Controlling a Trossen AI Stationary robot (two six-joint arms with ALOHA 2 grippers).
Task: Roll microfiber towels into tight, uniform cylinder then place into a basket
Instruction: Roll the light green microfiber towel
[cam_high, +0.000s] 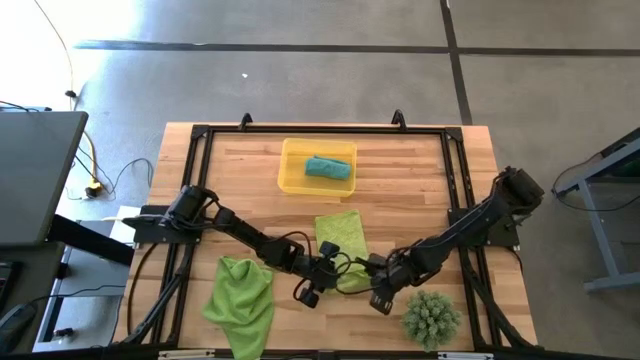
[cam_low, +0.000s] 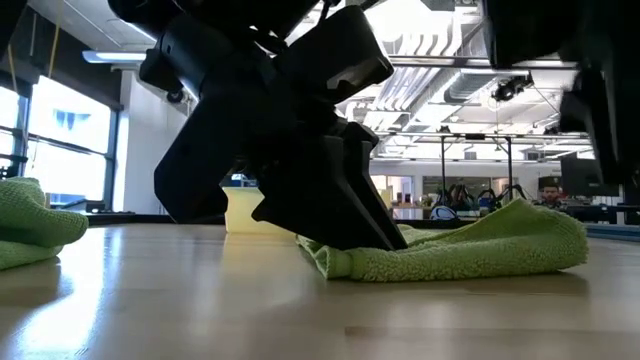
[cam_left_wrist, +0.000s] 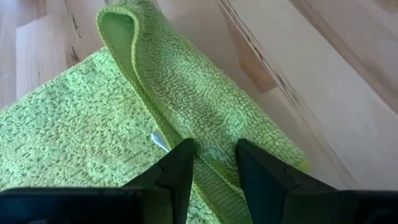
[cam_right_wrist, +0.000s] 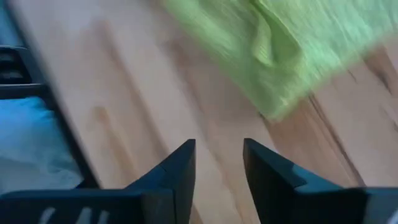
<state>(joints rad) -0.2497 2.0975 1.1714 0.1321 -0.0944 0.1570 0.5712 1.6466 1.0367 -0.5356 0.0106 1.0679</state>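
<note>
The left gripper (cam_left_wrist: 211, 163) pinches the middle lime towel's (cam_high: 342, 240) rolled fold; the right gripper (cam_right_wrist: 219, 163) hangs apart beside it. One teal roll (cam_high: 329, 167) sits in the basket (cam_high: 292, 180) — two towels left.

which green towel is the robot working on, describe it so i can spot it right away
Start at the yellow basket near the table's far edge. The towel lies just in front of it, mid-table, between the two hands, with the left hand pinching its folded edge. Unlike the crumpled green towel at the front left, it lies mostly flat.
</note>
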